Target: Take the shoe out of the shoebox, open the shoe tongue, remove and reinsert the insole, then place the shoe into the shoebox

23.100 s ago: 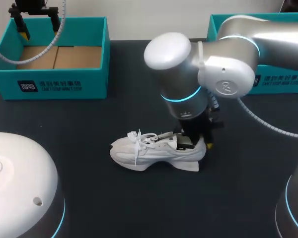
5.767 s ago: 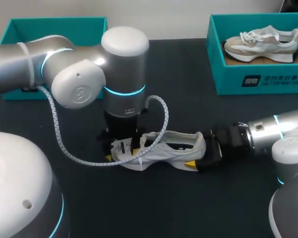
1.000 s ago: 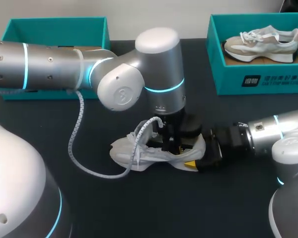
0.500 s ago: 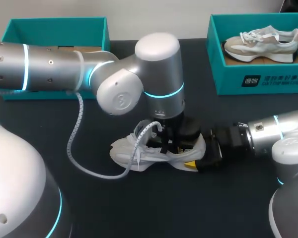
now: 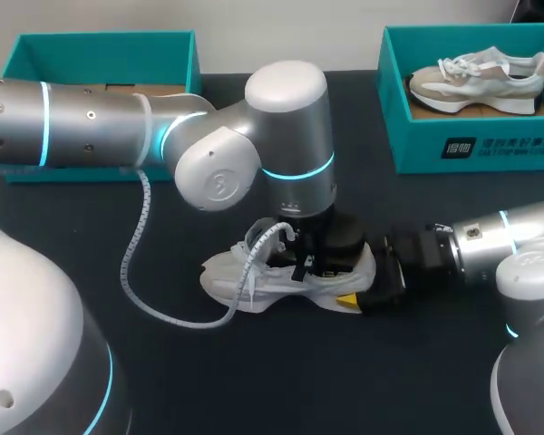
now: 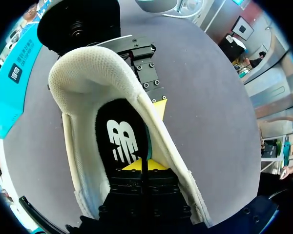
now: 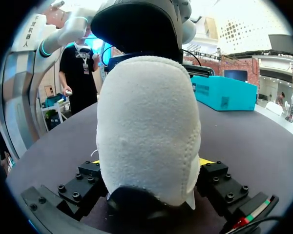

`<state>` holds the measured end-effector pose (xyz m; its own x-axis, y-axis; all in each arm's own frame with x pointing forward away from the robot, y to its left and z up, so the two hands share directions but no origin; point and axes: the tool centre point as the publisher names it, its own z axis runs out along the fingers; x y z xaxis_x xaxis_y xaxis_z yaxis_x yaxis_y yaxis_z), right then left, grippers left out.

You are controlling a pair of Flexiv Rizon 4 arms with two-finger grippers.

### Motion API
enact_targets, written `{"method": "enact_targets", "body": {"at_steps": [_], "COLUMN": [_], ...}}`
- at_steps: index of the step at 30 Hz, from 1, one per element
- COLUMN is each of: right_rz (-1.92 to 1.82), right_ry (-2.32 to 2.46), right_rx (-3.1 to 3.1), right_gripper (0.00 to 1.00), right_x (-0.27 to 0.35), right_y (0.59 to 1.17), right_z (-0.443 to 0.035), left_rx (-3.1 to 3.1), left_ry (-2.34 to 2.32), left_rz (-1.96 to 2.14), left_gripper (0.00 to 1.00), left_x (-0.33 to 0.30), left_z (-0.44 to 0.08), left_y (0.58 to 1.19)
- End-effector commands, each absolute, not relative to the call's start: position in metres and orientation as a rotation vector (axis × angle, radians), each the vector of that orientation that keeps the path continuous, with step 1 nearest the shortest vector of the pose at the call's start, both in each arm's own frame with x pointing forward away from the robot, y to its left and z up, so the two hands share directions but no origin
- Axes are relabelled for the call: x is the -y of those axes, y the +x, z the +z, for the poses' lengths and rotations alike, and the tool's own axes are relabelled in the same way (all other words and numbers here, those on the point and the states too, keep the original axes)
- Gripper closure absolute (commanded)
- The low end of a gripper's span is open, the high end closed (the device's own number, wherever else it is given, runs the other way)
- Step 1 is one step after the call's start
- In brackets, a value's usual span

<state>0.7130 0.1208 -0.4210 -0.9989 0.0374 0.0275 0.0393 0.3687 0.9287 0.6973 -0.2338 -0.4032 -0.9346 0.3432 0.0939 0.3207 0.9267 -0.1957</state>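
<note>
A white shoe point(image 5: 245, 276) lies on its sole on the dark table, toe to the left. My left gripper point(image 5: 322, 265) reaches down into its opening. In the left wrist view its yellow tips point(image 6: 141, 165) are pressed together on the black insole point(image 6: 122, 136), whose teal edge is raised beside them. My right gripper point(image 5: 374, 281) comes in low from the right, with a finger on each side of the heel point(image 7: 146, 131); in the right wrist view the gripper point(image 7: 151, 160) holds the heel. The empty teal shoebox point(image 5: 100, 50) stands at the back left.
A second teal shoebox point(image 5: 471, 136) at the back right holds another pale shoe point(image 5: 476, 77). My left arm's thick elbow point(image 5: 286, 136) hangs over the middle of the table, above the shoe. A grey cable point(image 5: 140, 272) loops beside the toe.
My left gripper's fingers have closed together inside the shoe and the wrist has come a long way across and down. The shoe has stayed where it was, but my right arm has swung from above it to low behind the heel.
</note>
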Motion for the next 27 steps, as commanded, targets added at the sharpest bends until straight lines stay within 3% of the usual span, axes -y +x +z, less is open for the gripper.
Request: {"method": "enact_targets", "body": {"at_steps": [1,27], "right_rz": [-1.755,-1.755], "right_ry": [-0.075,-0.075], "right_rx": [2.602,2.602], "right_gripper": [1.0,1.0], "right_x": [-0.124,-0.124], "right_y": [0.714,0.714], "right_z": [-0.427,-0.427], "left_rx": [2.96,2.858], "left_ry": [-0.509,-0.396], "left_rz": [0.276,0.502], "left_gripper": [1.0,1.0], "left_x": [0.223,0.194], "left_z": [-0.39,-0.349], "left_y": [0.698,0.706]}}
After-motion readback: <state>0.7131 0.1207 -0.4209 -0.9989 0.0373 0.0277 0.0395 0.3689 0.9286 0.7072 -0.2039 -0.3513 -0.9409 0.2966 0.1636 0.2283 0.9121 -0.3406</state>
